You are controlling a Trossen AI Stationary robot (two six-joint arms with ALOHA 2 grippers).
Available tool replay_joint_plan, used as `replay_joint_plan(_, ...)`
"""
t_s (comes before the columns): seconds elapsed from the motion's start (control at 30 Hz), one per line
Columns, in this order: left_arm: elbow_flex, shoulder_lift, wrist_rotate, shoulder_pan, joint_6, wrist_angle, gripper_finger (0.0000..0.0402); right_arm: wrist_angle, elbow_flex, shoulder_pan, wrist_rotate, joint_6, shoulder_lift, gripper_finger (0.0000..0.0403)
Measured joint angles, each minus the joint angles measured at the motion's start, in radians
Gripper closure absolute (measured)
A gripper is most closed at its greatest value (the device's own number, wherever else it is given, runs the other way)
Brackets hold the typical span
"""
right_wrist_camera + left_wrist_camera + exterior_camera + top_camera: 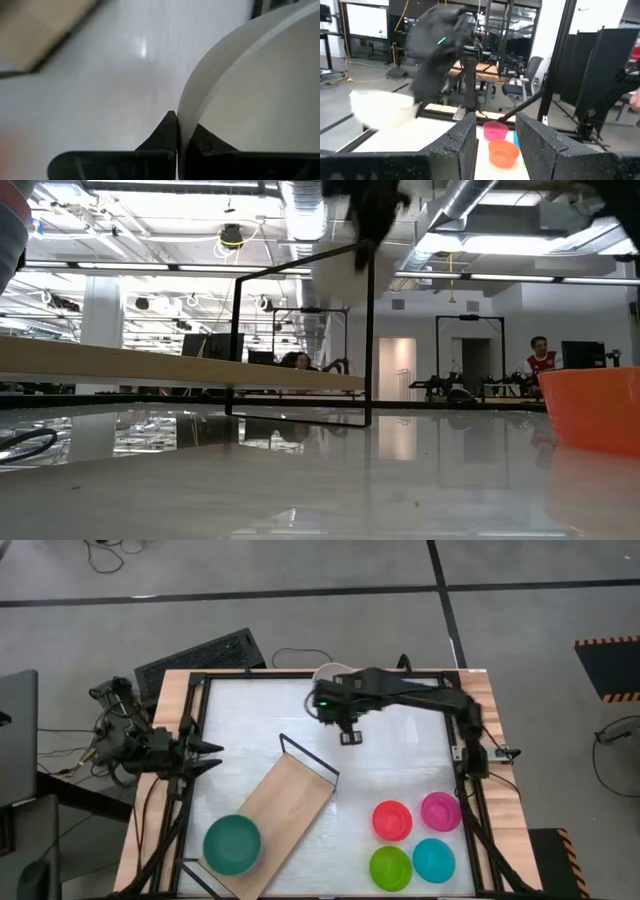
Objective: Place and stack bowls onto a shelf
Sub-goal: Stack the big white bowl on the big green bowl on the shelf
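My right gripper (pixel 178 135) hangs over the far middle of the table, shut on the cream-white bowl (pixel 330 671); in the high view its own wrist (pixel 345 700) covers the fingers. The shelf (pixel 290 802) lies slantwise on the table's near left, with its black wire frame (pixel 308 756) at the far end. A dark green bowl (pixel 232 843) sits on the shelf's near end. Red (pixel 392 820), magenta (pixel 440 810), lime green (pixel 390 867) and cyan (pixel 433 858) bowls stand on the table's near right. My left gripper (pixel 214 758) waits open at the left edge. Navy blue and light pink bowls are out of view. My right gripper pinches the cream-white bowl's rim (pixel 186 117) between its two fingers, one finger (pixel 162 135) outside the wall and one finger (pixel 202 140) inside. The fingers point down toward the table. The bowl is lifted clear, and it shows pale beside the dark arm (pixel 382 107).
The four bowls on the near right stand close together in a square. Bare white tabletop (pixel 400 760) lies between the shelf and those bowls. A black frame (pixel 200 680) rims the table, and a black floor mat lies beyond its far left corner. A person (pixel 540 360) sits far behind.
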State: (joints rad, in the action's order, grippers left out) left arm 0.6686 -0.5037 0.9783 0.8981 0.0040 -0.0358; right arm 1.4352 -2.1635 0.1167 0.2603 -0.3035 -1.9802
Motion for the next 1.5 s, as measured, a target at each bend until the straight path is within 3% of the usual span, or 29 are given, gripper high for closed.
replay_joint_plan(0.07,0.028,0.000,-0.035,-0.018,0.001,0.017,0.0278,-0.015,0.000,-0.039,-0.028,0.008,0.075,0.0378)
replay_joint_plan(0.23,0.167,-0.045,-0.148,-0.078,-0.002,0.181,0.0278,-0.159,0.000,-0.165,-0.212,0.037,0.213,0.0378)
replay_joint_plan(0.47,0.437,-0.235,-0.335,-0.187,0.025,0.394,0.0278,-0.301,-0.001,-0.360,-0.333,0.037,0.243,0.0378)
replay_joint_plan(0.77,0.691,-0.520,-0.855,-0.355,0.062,0.629,0.0278,-0.343,0.000,-0.523,-0.376,0.041,0.133,0.0378)
replay_joint_plan(0.97,0.751,-0.658,-1.161,-0.468,0.127,0.661,0.0278,-0.407,0.000,-0.584,-0.473,0.043,0.054,0.0378)
replay_joint_plan(1.17,0.757,-0.762,-1.399,-0.561,0.146,0.665,0.0278,-0.436,0.000,-0.618,-0.524,0.044,-0.009,0.0378)
replay_joint_plan(1.5,0.756,-0.943,-1.624,-0.617,0.243,0.619,0.0277,-0.497,0.001,-0.634,-0.523,0.044,-0.022,0.0378)
